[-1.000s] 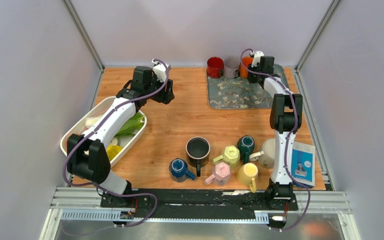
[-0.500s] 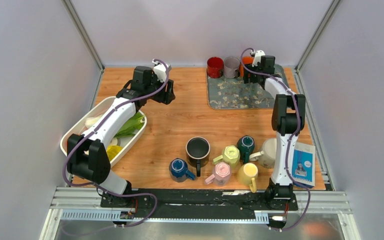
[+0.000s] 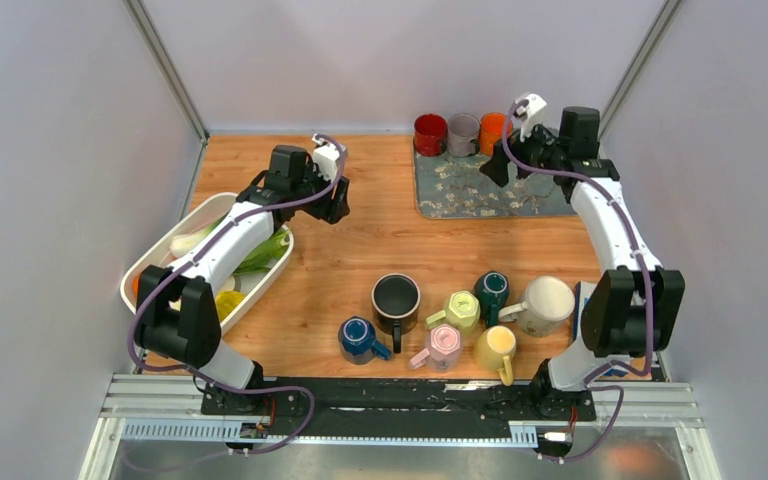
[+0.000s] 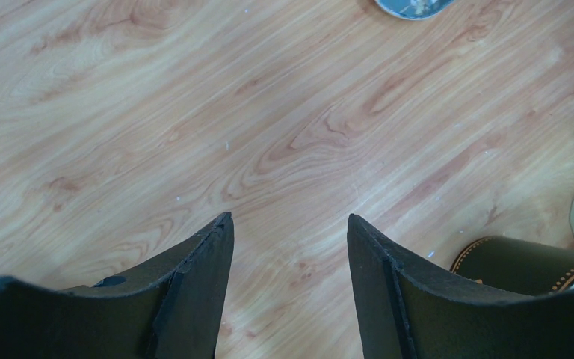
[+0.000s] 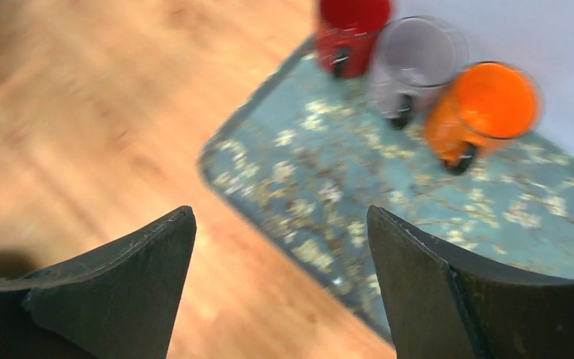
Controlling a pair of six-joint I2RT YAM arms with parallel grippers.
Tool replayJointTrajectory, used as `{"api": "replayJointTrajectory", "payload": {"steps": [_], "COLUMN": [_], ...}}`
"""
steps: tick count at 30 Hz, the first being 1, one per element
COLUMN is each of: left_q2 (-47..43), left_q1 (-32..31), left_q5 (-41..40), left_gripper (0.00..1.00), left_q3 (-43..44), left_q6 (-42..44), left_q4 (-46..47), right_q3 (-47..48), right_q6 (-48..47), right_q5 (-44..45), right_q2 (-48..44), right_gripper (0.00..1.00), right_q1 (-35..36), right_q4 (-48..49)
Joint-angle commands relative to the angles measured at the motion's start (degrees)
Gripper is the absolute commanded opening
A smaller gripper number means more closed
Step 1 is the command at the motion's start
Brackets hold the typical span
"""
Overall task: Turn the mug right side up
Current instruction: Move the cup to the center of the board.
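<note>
The right pincer (image 5: 280, 217) hangs wide open and empty. The rounded corner edge of the flowered mat (image 5: 418, 194) runs between its fingers, one over wood and one over the mat. Ahead of it, the orange mug (image 5: 486, 105) stands mouth up near the mat's far edge, clear of both fingers, with open mat between. The grey mug (image 5: 411, 63) is just beside it, and the red mug (image 5: 351, 30) comes next. The left pincer (image 4: 290, 218) is only partly open and holds nothing, over the bare wooden surface (image 4: 194, 112). A black mug (image 4: 523, 262) sits close beside one of its fingers.
</note>
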Motion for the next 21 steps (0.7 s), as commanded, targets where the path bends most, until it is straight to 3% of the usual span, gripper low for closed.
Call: {"api": "replayJointTrajectory", "payload": {"steps": [1, 5, 10, 14, 18, 21], "left_q2": [-0.9, 0.8, 2.1, 3.2, 3.4, 3.0], "left_q1": [0.2, 0.2, 0.2, 0.2, 0.2, 0.3], "left_q5": [5.2, 6.1, 6.8, 7.4, 7.5, 7.3], "left_gripper": [0.65, 0.64, 0.63, 0.62, 0.61, 0.61], "left_q3": [0.5, 1.5, 3.0, 4.1, 4.4, 3.8], "left_q6": [2.7, 2.2, 2.1, 2.4, 1.5, 0.4], "left_q4": [2.4, 2.2, 1.7, 0.7, 0.6, 1.0], "right_q3": [-4.7, -8.2, -17.4, -22.5, -24.5, -25.6], "right_q6": [-18.7, -42.6, -59.2, -64.7, -62.7, -60.9], "right_q5": [-16.6, -16.2, -9.0, -3.8, -0.5, 2.8], "right_q2": [-4.6, -10.0, -18.4, -22.7, -22.0, -20.1], "right_gripper": [0.90, 0.96, 1.00, 1.00, 0.99, 0.91], "right_q1": [1.7, 5.0, 8.0, 9.0, 9.2, 9.1], "right_q4": [-22.7, -44.5, -53.6, -53.9, -51.3, -47.4]}}
